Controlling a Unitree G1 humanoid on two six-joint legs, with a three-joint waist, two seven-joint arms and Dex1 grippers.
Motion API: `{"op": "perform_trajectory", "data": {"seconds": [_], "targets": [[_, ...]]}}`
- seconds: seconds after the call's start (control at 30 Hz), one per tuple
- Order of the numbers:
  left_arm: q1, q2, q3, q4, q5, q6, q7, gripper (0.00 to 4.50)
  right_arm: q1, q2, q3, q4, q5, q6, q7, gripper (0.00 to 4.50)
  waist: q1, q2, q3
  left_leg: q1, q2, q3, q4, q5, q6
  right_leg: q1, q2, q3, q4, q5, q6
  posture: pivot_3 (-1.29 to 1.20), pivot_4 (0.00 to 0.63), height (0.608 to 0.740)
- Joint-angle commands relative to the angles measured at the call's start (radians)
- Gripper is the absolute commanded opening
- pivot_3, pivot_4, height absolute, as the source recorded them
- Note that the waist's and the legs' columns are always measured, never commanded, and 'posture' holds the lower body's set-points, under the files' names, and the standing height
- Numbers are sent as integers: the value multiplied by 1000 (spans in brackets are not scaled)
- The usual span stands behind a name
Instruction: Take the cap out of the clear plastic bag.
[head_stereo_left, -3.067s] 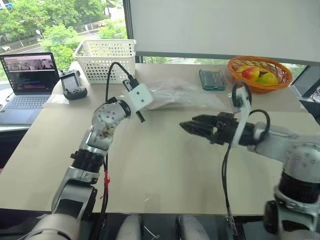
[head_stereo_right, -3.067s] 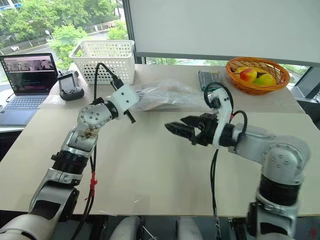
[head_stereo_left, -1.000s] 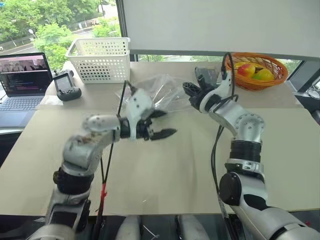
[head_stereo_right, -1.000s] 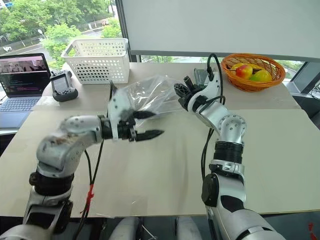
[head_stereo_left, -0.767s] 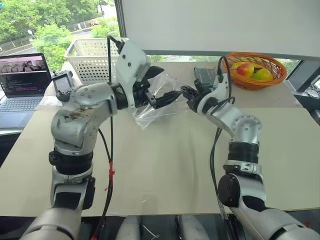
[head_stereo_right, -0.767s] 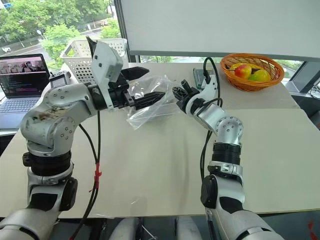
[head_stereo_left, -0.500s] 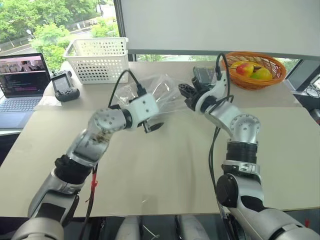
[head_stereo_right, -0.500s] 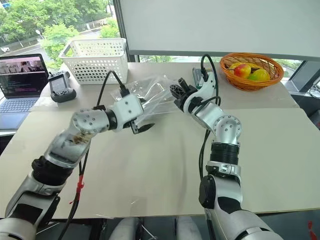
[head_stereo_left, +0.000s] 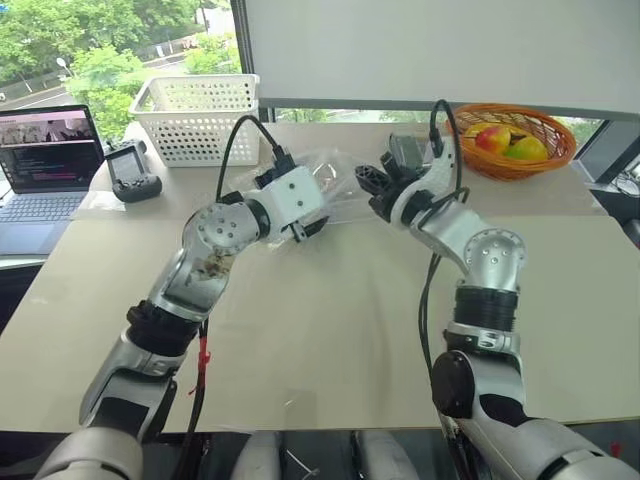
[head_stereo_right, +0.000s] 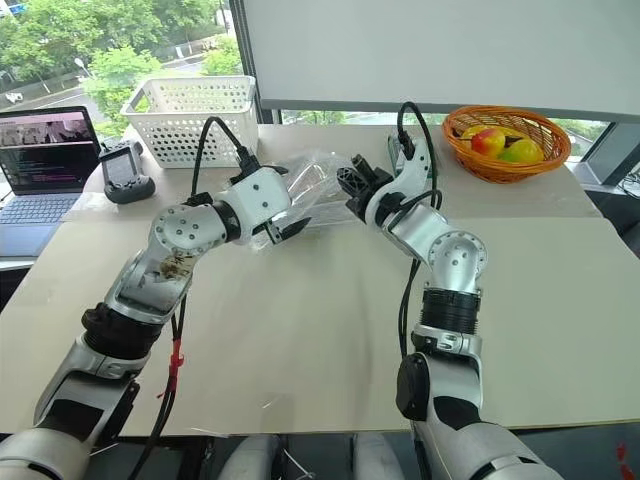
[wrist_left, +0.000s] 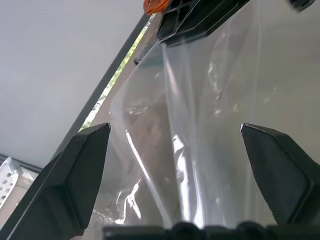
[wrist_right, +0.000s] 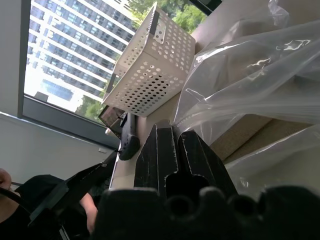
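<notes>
Crinkly clear plastic bag hangs from the clamped right claw; at its nine o'clock, the wide-open left claw should enter the mouth squarely.

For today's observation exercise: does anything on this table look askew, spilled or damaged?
Nothing is spilled or broken. The one untidy thing is the clear plastic bag, crumpled and lifted off the table. The right gripper is shut on one edge and the open left gripper is at the bag.
</notes>
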Motion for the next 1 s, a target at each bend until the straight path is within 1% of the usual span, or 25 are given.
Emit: {"op": "perform_trajectory", "data": {"seconds": [0.03,0.23,0.43,0.6,0.67,0.77,0.87,1.0], "targets": [[11,31,-14,33,82,-103,37,4488,-11,4,-14,-78,60,16,-17,0,0,0,0,0,0,0,0,0,0,0,0,0,0,0,0,0,150,740],[39,23,3,107,122,-174,72,4488,-3,-2,-25,-140,133,36,-71,0,3,0,0,0,0,0,0,0,0,0,0,0,0,0,0,0,150,740],[-3,-34,65,131,76,-151,99,4488,51,-22,-16,-169,152,42,-96,0,6,0,0,-1,0,0,0,0,0,0,-1,0,0,0,0,0,150,740],[-26,-79,106,86,13,-99,61,4488,91,-35,5,-178,143,43,-96,0,1,0,0,-1,0,0,0,0,0,0,-1,0,0,0,0,0,150,740],[-33,-81,109,75,12,-87,53,4488,102,-40,16,-176,136,41,-93,0,0,0,0,0,0,0,0,0,0,0,-1,0,0,0,0,0,150,740],[-37,-78,111,71,14,-77,48,3712,113,-45,26,-173,130,39,-92,0,-1,0,0,0,0,0,0,0,0,0,0,0,0,0,0,0,150,740],[-23,-60,102,87,35,-96,50,2509,116,-46,29,-177,136,37,-97,0,0,0,0,0,0,0,0,0,0,0,0,0,0,0,0,0,150,740],[-13,-56,95,96,42,-105,53,1143,117,-53,30,-189,152,38,-107,0,3,0,0,0,0,0,0,0,0,0,0,0,0,0,0,0,150,740]]}}
